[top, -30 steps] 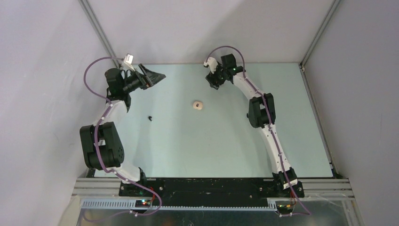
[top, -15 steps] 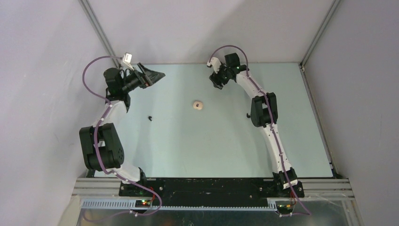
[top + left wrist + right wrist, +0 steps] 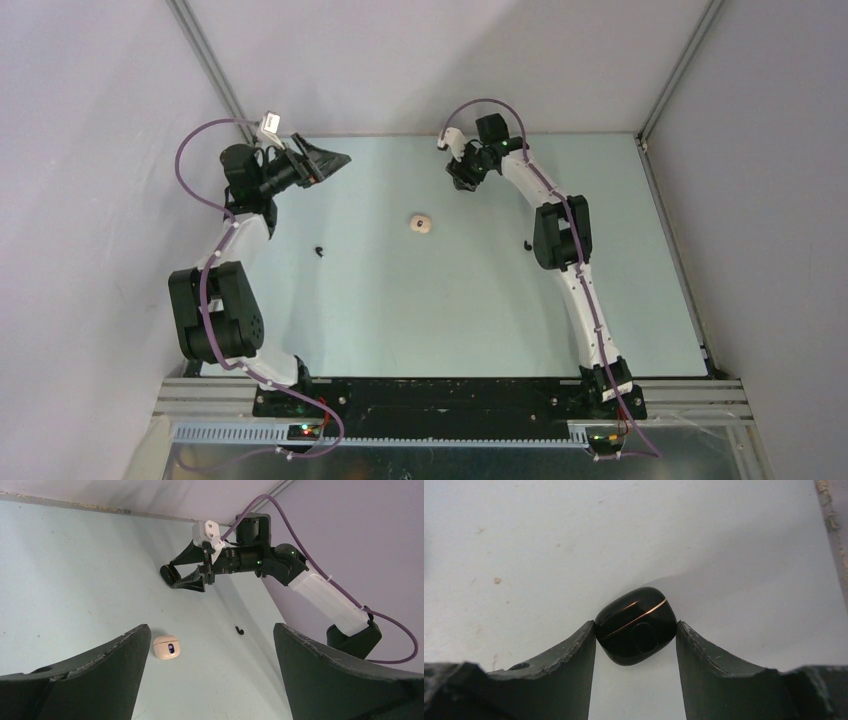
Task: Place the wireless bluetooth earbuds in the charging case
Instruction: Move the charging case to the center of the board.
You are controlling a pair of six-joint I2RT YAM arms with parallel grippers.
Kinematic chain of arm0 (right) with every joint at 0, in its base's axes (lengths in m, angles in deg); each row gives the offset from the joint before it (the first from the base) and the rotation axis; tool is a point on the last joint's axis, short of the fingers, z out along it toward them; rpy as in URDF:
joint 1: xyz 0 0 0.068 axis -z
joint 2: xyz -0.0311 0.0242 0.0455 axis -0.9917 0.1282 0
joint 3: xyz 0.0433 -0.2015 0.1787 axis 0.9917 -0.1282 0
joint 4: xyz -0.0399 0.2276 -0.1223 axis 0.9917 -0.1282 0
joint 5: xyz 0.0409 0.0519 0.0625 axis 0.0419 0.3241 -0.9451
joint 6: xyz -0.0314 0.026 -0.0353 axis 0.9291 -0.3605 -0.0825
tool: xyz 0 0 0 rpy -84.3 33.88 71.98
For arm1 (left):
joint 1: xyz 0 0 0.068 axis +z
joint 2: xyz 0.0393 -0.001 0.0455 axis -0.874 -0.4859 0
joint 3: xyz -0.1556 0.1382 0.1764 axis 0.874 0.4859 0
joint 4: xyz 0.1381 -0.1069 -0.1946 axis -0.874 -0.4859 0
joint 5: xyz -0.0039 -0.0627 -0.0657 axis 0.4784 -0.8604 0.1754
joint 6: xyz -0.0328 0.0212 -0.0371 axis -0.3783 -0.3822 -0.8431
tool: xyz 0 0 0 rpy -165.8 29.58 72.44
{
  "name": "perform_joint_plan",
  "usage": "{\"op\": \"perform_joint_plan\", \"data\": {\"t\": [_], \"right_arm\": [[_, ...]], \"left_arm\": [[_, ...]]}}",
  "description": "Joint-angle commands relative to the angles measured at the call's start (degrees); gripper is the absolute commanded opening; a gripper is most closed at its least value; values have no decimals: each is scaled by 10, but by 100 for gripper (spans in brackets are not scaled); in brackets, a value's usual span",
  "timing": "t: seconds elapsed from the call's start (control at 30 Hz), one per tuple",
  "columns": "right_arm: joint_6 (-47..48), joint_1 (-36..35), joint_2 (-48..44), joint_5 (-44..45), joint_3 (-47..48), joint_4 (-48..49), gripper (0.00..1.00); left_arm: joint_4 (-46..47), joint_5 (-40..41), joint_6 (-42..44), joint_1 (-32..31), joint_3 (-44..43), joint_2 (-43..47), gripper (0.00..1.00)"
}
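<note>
Two fingers of the right gripper (image 3: 461, 176) touch opposite sides of the black charging case (image 3: 634, 617), clamping it at the far side of the table (image 3: 400, 320). The case is glossy and lid-down, its gold seam slanting across the gap. One black earbud (image 3: 525, 244) lies beside the right arm, the other black earbud (image 3: 319, 250) nearer the left gripper (image 3: 212, 629), which gapes empty.

1. Charging cases: two, a black charging case (image 3: 635, 625) and a beige-white charging case (image 3: 166, 646).
2. Earbuds in sight: two, both black, the left black earbud (image 3: 319, 250) and the right black earbud (image 3: 526, 244).
3. Robot arms: two, the left arm (image 3: 215, 310) and the right arm (image 3: 583, 310).
</note>
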Motion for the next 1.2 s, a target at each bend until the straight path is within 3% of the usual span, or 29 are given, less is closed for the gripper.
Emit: {"op": "perform_joint_plan", "data": {"t": [0.0, 0.23, 0.43, 0.57, 0.73, 0.9, 0.97, 1.03, 1.13, 1.17], "right_arm": [[8, -17, -58, -34, -34, -66, 40], [-97, -39, -177, -32, -141, -103, 37], [-208, -42, -310, -20, -356, -65, 37], [-228, -53, -396, -15, -544, -10, 38], [-263, -83, -468, 63, -661, 68, 40], [-318, -102, -445, 200, -692, 110, 43], [-329, -106, -425, 214, -675, 97, 47], [-333, -108, -420, 200, -671, 87, 60], [-321, -106, -436, 158, -667, 54, 91], [-311, -102, -443, 126, -667, 47, 95]], "left_arm": [[24, -12, -4, 6, 7, 25, 99], [36, -2, 0, 5, 18, 29, 99], [-11, 14, 77, 4, 21, 72, 99], [-122, 16, 157, 1, 5, 97, 99], [-202, 32, 237, -11, 23, 142, 99], [-243, 39, 264, -21, 27, 169, 99], [-270, 46, 285, -22, 15, 173, 99], [-303, 51, 307, -23, 1, 176, 99], [-352, 62, 354, -23, -21, 179, 99], [-378, 64, 363, -23, -25, 181, 99]]}}
